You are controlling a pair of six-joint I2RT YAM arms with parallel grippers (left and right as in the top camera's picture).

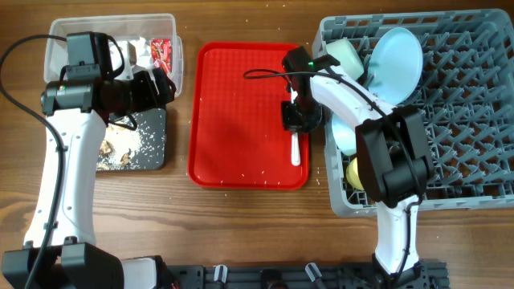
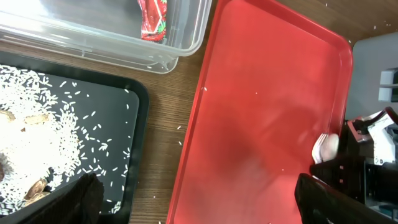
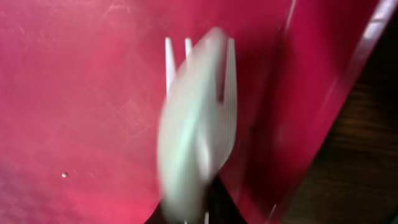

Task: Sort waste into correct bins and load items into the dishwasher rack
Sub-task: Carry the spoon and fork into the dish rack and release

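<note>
right gripper (image 1: 295, 126): clamped on the white spoon and fork (image 3: 196, 124), which are blurred in the wrist view, the spoon over the fork's tines
beneath it: flat red tray (image 1: 241, 120), close to the rim nearest the rack
just beside it: dishwasher rack (image 1: 474, 104), holding a pale blue plate (image 1: 397, 60), a pale green bowl (image 1: 344, 54) and a yellow cup (image 1: 356, 172)
left gripper (image 1: 161, 84): jaws wide apart, holding nothing
beneath it: edge of the clear tub (image 1: 60, 32) and the black tray (image 1: 152, 120)
beside it: red wrapper (image 1: 163, 52) in the tub
below it: rice (image 2: 37, 134) scattered in the black tray
</note>
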